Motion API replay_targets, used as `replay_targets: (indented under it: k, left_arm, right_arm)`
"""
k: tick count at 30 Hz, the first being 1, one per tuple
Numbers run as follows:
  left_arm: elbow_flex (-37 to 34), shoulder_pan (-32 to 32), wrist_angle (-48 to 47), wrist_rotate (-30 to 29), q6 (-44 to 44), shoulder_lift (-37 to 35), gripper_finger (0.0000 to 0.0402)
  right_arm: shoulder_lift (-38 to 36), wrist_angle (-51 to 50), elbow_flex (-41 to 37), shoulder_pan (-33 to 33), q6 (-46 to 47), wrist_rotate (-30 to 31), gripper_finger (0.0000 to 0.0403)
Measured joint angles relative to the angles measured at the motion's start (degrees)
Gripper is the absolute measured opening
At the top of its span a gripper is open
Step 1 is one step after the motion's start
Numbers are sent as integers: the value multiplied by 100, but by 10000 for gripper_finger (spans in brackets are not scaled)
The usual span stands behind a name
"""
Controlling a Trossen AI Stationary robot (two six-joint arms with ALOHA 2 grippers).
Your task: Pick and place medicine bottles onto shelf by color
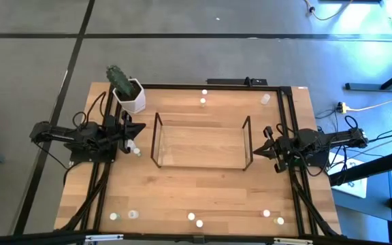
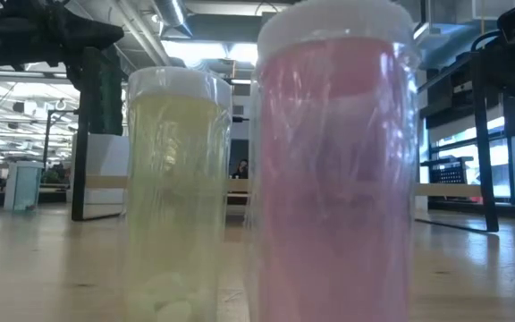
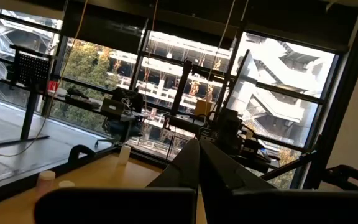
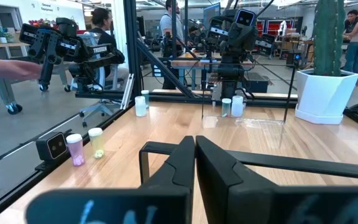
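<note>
At the counter's (image 1: 196, 190) middle stands the empty shelf (image 1: 201, 143). Bottles (image 1: 191, 217) lie scattered along the near and far edges. Beside each shelf end waits an end effector, left (image 1: 140, 129) and right (image 1: 257, 148), both closed, holding nothing.

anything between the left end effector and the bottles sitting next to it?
Nothing visible. The left end effector, shut, points at the shelf; two small bottles stand on bare table just beside it. The potted cactus sits on its other side, off that path.
</note>
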Motion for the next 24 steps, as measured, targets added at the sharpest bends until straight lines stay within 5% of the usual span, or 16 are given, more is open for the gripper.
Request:
replay_targets:
  k: [14, 18, 24]
  left_arm:
    - [178, 1, 86, 144, 98, 3, 0]
    - [884, -3, -425, 719, 610, 48, 0]
    - [2623, -1, -2402, 604, 765, 905, 0]
  right_arm:
    - [-2, 1, 0, 0, -2, 0, 18]
    - [0, 2, -2, -2, -1, 0, 18]
    - [0, 1, 0, -1, -2, 0, 18]
